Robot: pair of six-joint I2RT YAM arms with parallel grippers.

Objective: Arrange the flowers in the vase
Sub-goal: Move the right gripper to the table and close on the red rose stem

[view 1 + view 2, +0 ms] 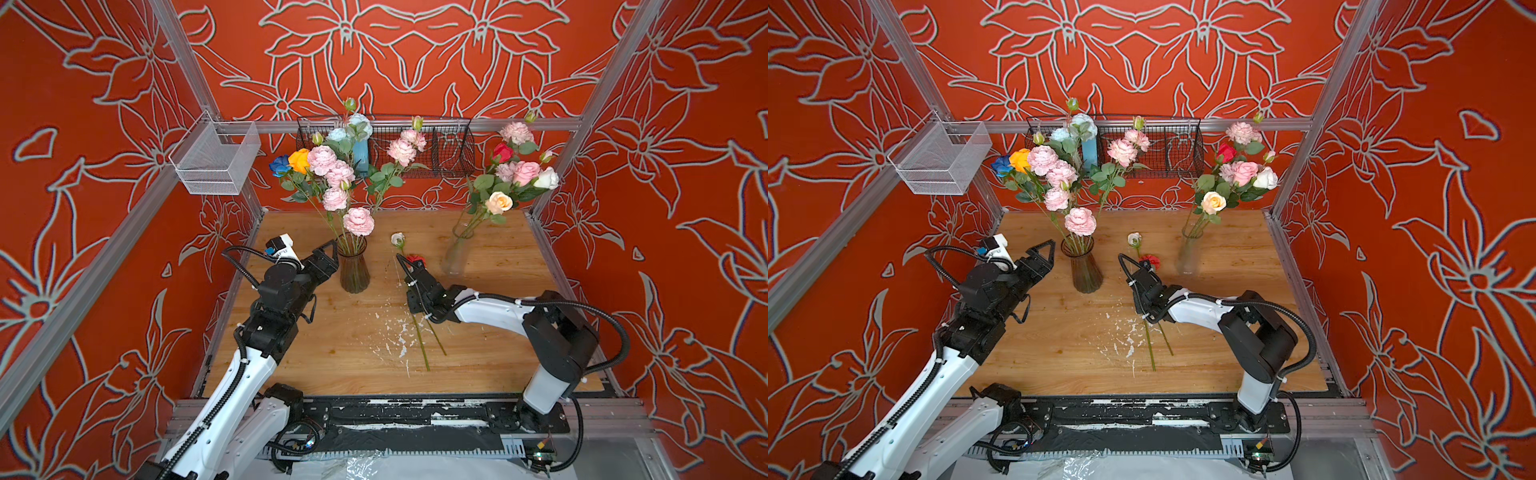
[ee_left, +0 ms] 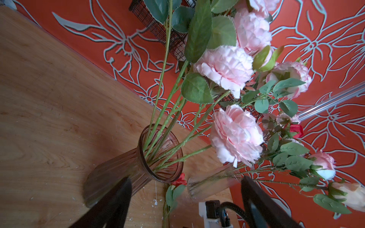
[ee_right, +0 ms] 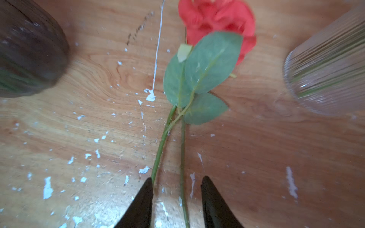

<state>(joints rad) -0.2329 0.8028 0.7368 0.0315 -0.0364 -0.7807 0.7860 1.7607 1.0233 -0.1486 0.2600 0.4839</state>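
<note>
Most of the flowers (image 1: pixel 332 174) already stand in the dark ribbed vase (image 1: pixel 354 270), which sits toward the back of the worktop (image 1: pixel 498 324), left of the middle. A second bunch (image 1: pixel 515 174) fills the clear vase (image 1: pixel 457 253) nearer the back right corner. Two lie flat between the vases: a white rose (image 1: pixel 397 239) and a red rose (image 3: pixel 215 17), blooms toward the back edge, stems (image 1: pixel 422 345) running side by side toward the front edge.

The right hand (image 3: pixel 177 178) is down low over those stems, on the front-edge side of the leaves. Its jaws stand partly apart, wider than a stem. One stem runs between them and the other passes just against the inner side of one finger, so nothing is gripped yet. Going for the stem rather than the bloom makes sense, I judge, since the bare lower end must enter a vase mouth first. With the stems this close, closing here could catch both. Which stem belongs to which bloom I cannot tell.

The left hand (image 2: pixel 186 179) hangs wide open and empty just beside the dark vase's rim, on the side toward the left edge — perhaps placed to steady the vase, though that is a guess.
</note>
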